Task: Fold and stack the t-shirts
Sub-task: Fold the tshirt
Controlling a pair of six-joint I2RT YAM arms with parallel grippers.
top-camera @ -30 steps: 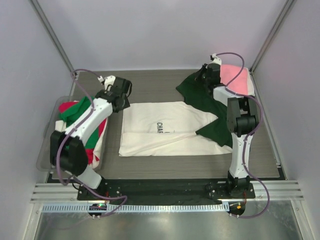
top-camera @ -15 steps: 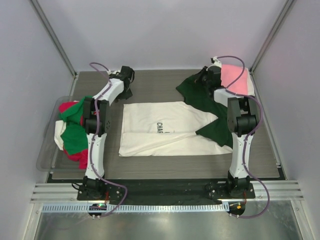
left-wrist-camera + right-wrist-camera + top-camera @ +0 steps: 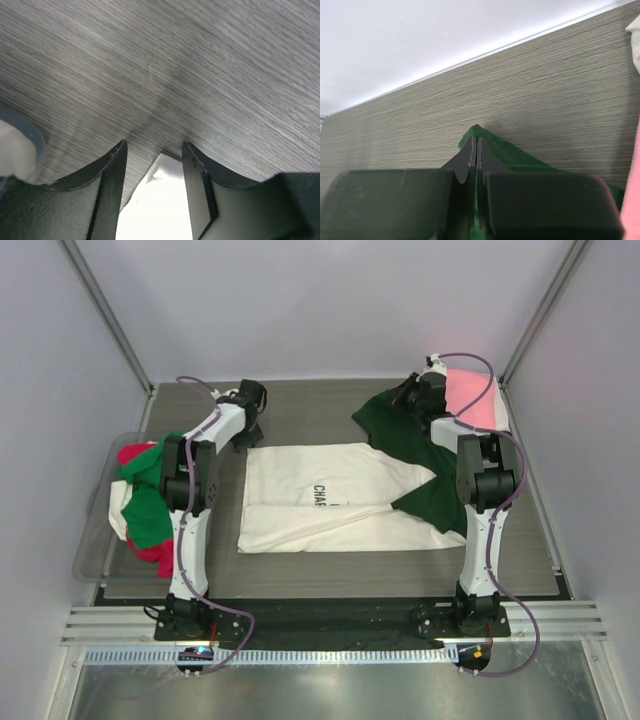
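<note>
Left gripper [image 3: 154,150] swung away from clear tub [image 3: 90,535] to far-left corner of cream-white t-shirt [image 3: 330,502], which lies flat mid-table. My jaws half-open and narrowing astride that corner, nothing pinched yet. Right gripper [image 3: 476,145] stays clamped on dark green fabric [image 3: 502,152]. Likely fold starts soon.

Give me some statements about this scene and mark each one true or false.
1. The right fingers are shut on the green cloth. True.
2. The pink shirt lies at the far right of the table. True.
3. The left fingers pinch the pink shirt. False: they stand apart over a corner of the white shirt.
4. The white shirt lies in the tub. False: it lies flat on the table; the tub holds red and green clothes.
</note>
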